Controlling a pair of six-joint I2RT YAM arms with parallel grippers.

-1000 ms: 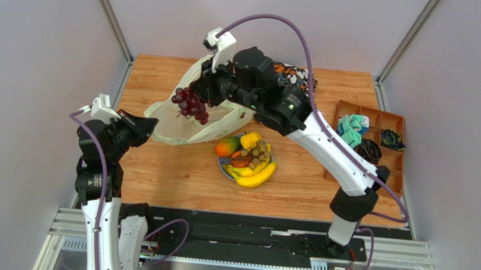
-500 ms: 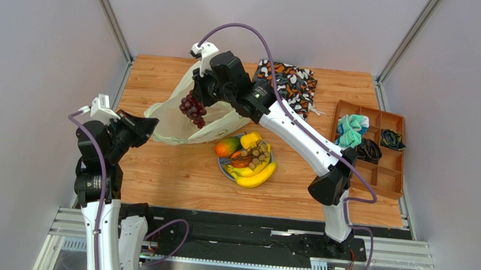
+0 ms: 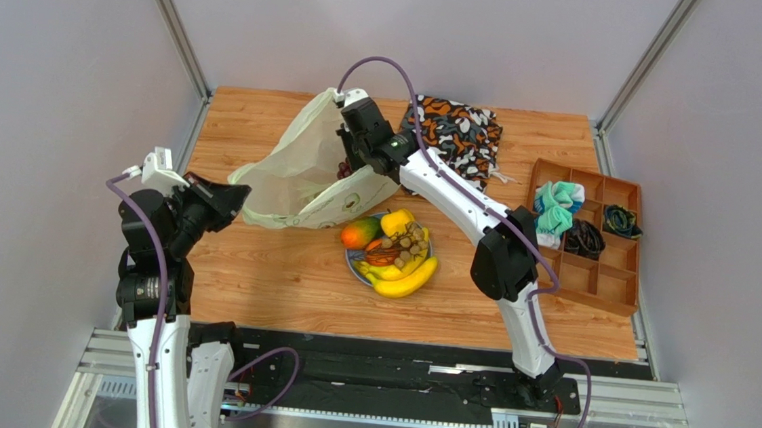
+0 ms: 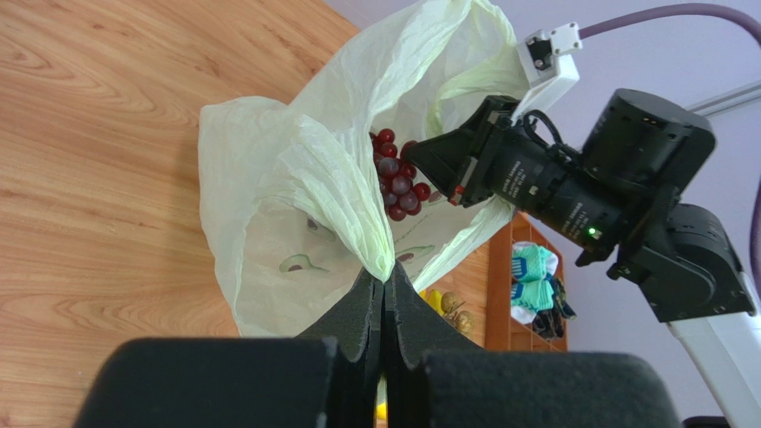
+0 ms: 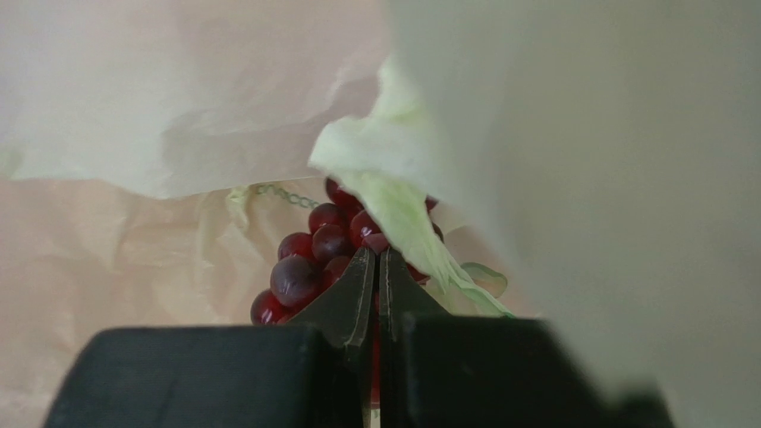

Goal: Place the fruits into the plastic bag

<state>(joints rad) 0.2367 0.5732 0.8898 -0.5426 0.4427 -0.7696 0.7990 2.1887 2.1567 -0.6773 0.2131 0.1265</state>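
Clamping my left gripper (image 4: 384, 283) jaws on the rim of the plastic bag (image 4: 268, 178), I am holding the grape bunch (image 4: 397, 183) inside it, right gripper (image 5: 376, 256) jaws pinched on the bunch.

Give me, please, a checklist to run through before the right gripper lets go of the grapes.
1. Bag held: the left gripper is shut on the plastic bag at its rim, mouth open: ok.
2. Grip: the right gripper is shut on the grapes: ok.
3. The grapes are inside the bag's mouth: ok, by the left wrist view.
4. The grapes rest on the bag's floor rather than hanging: cannot tell.
5. Bag clear of the right gripper's fingers for withdrawal: not ok; a fold lies across their tips and might snag.
6. The bananas and other fruits on the plate lie away from both arms: ok.
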